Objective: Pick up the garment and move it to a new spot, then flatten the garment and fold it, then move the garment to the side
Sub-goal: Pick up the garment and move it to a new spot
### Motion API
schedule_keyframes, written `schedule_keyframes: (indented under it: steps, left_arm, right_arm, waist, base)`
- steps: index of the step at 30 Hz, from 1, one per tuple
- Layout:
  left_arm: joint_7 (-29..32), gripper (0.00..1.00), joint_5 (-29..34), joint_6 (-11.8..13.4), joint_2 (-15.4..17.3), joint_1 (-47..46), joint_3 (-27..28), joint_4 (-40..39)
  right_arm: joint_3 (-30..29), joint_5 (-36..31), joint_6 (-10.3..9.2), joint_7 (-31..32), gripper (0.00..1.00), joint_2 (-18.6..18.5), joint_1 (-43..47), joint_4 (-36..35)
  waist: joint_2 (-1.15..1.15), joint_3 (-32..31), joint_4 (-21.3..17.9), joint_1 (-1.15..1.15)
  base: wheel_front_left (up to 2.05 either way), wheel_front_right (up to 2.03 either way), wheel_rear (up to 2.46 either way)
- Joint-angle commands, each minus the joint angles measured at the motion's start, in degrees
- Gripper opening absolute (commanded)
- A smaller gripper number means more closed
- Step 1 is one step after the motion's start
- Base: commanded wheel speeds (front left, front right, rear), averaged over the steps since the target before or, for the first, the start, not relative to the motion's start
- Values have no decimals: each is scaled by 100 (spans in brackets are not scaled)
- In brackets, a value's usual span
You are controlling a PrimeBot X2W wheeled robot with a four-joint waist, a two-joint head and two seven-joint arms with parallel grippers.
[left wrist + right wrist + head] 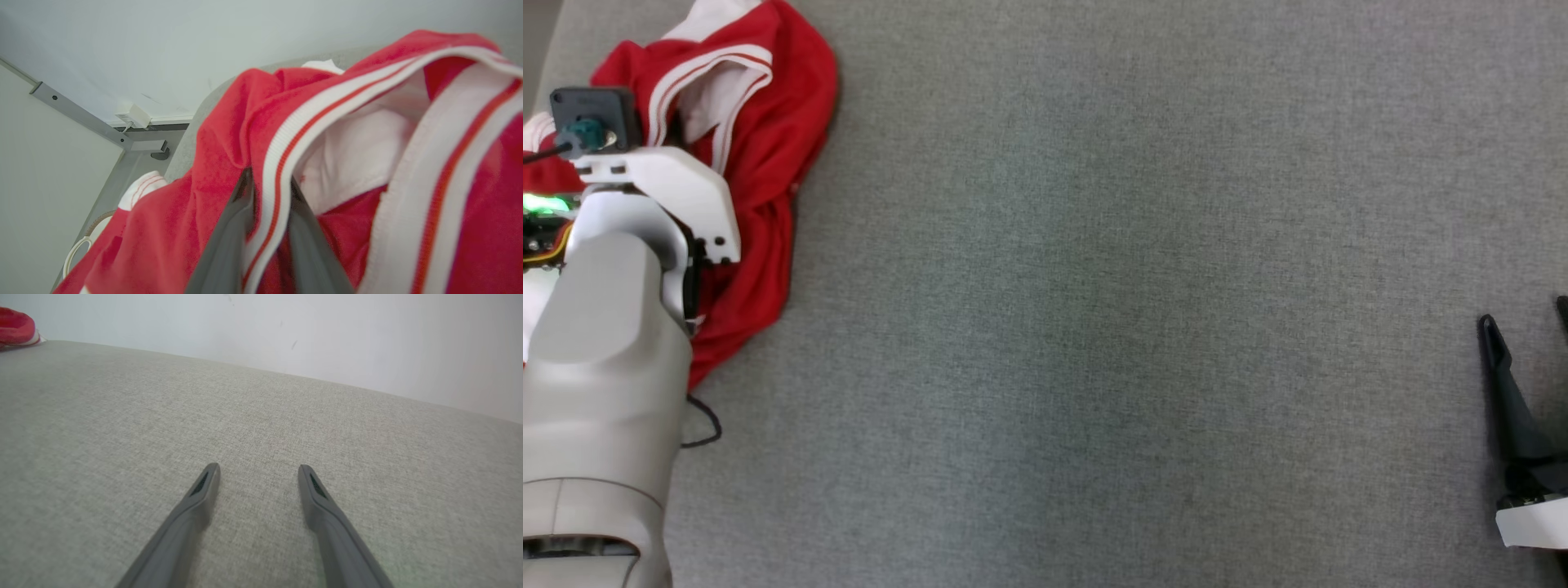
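Straddling garment [229, 134] trim with left gripper [269, 177], can't tell if clamped; right gripper [257, 473] splayed over grey mat [261, 416], well apart.

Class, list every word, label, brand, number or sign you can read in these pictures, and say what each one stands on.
No text can be read.
The red garment bears only white and red stripes, no lettering.
The grey surface is plain.
The small white box by the wall shows no legible mark.

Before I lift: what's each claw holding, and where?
Left claw straddles the white striped trim of the red garment; a firm grip cannot be told. Right claw: open, holding nothing.
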Motion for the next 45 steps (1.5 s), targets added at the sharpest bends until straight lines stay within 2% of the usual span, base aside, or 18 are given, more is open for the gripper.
schedule_keyframes:
  steps: [1, 5, 10, 21, 27, 28, 33, 40, 45]
  left_arm:
    - [-146, 0, -120, -43, 59, -24, 43, 118]
    - [-551, 0, -269, -193, 47, -139, 129, 149]
    - [-776, 0, -397, -385, 53, -297, 129, 23]
    - [-649, 0, -516, -991, 43, -464, -102, -874]
    - [-134, 0, -842, -1266, -212, -196, -221, -2084]
    - [-134, 0, -842, -1266, -212, -196, -221, -2084]
    - [544, 0, -1181, -1363, -405, 334, -517, -3629]
    - [1244, 0, -1491, -1345, -787, 1401, -1103, -5612]
    - [1467, 0, -1494, -1201, -1010, 2155, -1554, -6103]
  right_arm:
    - [95, -20, -24, 138, 100, 44, 385, 327]
    - [243, 27, -20, 107, 100, 167, 329, 378]
    - [405, 82, -20, 37, 100, 349, 238, 593]
    - [659, 202, -20, -31, 100, 876, 337, 1155]
    - [582, 197, -20, -30, 100, 1088, 456, 1195]
    - [582, 197, -20, -30, 100, 1088, 456, 1195]
    - [479, 166, -20, -30, 100, 1255, 428, 1129]
    - [362, 151, -20, -30, 100, 1402, 394, 1085]
    - [339, 176, -20, -23, 100, 1494, 312, 1044]
  waist:
    - [0, -91, -7, -1]
    - [0, -355, -22, -1]
    - [0, -868, -86, -1]
    - [0, -2058, -388, -1]
    - [0, -2367, -599, -1]
    - [0, -2367, -599, -1]
    - [0, -2400, -905, -1]
    - [0, -2317, -1531, -1]
    - [0, -2172, -2055, -1]
  base:
    - [0, 0, 0]
    - [0, 0, 0]
    - [0, 0, 0]
    - [0, 0, 0]
    - [0, 0, 0]
    - [0, 0, 0]
    - [0, 0, 0]
    - [0, 0, 0]
    - [0, 0, 0]
